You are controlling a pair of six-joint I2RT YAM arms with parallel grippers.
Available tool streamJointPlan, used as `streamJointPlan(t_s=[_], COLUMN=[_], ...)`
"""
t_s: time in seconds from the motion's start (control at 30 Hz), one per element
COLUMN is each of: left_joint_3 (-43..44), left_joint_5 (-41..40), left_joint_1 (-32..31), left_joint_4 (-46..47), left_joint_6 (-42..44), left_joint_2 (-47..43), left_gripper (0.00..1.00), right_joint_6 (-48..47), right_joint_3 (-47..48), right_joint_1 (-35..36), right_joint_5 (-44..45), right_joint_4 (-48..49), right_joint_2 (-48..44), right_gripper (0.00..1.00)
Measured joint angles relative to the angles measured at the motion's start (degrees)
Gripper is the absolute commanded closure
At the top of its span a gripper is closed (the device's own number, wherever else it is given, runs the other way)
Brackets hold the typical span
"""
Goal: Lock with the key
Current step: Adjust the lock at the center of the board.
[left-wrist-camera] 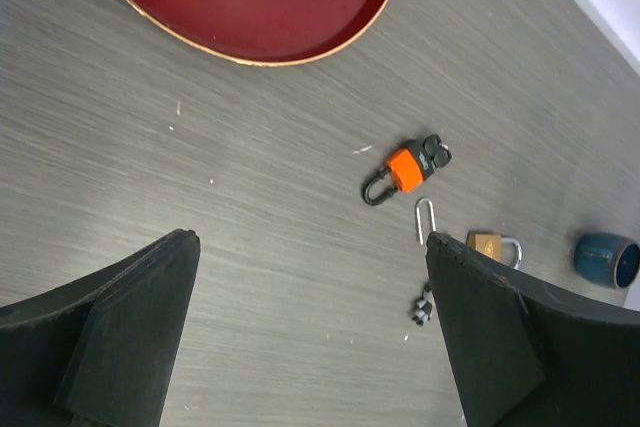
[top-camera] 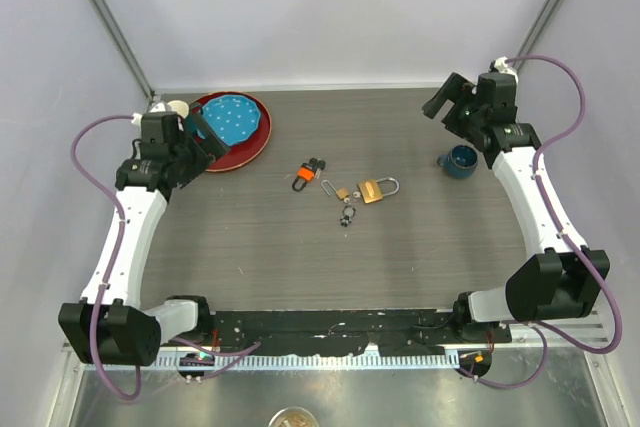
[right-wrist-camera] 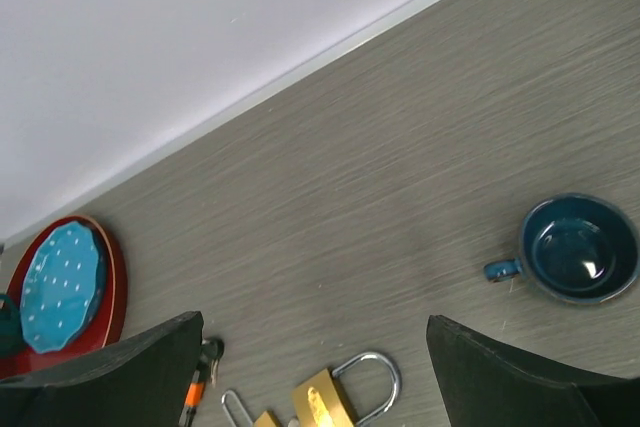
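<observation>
Not started imo. Brass padlock lying mid-counter, small dark key bunch just beside it, nobody touching either. Left end effector spread wide, empty, near round red plate. Right end effector also spread, empty, by dark blue mug. Grab key, insert, turn: all left. Grey wood-grain counter, plain white walls.

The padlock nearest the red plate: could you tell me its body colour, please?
The padlock is orange; clearest in the left wrist view.

You have: one orange padlock, two brass padlocks, one loose key bunch, two plates, two mugs.
</observation>
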Motion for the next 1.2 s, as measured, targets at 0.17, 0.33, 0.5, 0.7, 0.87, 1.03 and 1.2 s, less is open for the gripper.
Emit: streamJointPlan(t_s=[0.17,0.33,0.5,0.7,0.87,1.03,1.2], left_joint_3=[-0.09,-0.07,-1.73,-10.03,-11.45,-19.82,-20.46], left_joint_5=[1.84,-2.97,-7.13,-2.29,5.60,15.39,17.29], left_joint_1=[-0.04,-2.91,-5.66,-5.66,-5.70,-6.08,-9.77], left_joint_4=[-1.16,-4.96,-6.16,-2.97,0.09,7.58,10.38], left_joint_6=[-0.13,2.58,9.88,13.70,12.68,8.37,7.67], left_joint_2=[2.40,6.54,5.81,-8.44,-14.84,-13.88,-2.45], left_gripper=[0.00,0.00,0.00,0.00,0.00,0.00,0.00], right_joint_6=[-1.62,-1.79,-1.44,-0.39,-0.72,-2.16,-3.80], right_joint_3=[-1.92,-5.11,-12.94,-28.30,-33.05,-33.00,-31.95], right_joint_1=[0.46,4.66,14.58,19.10,18.73,18.73,17.81], right_joint_5=[-5.38,-5.75,-3.61,-3.37,-1.55,1.01,1.64], right_joint_4=[-0.48,-2.54,0.15,4.15,4.17,4.22,3.72], right_joint_2=[-0.26,-0.52,-3.85,-15.34,-26.32,-26.75,-18.67], right_gripper=[0.00,0.00,0.00,0.00,0.00,0.00,0.00])
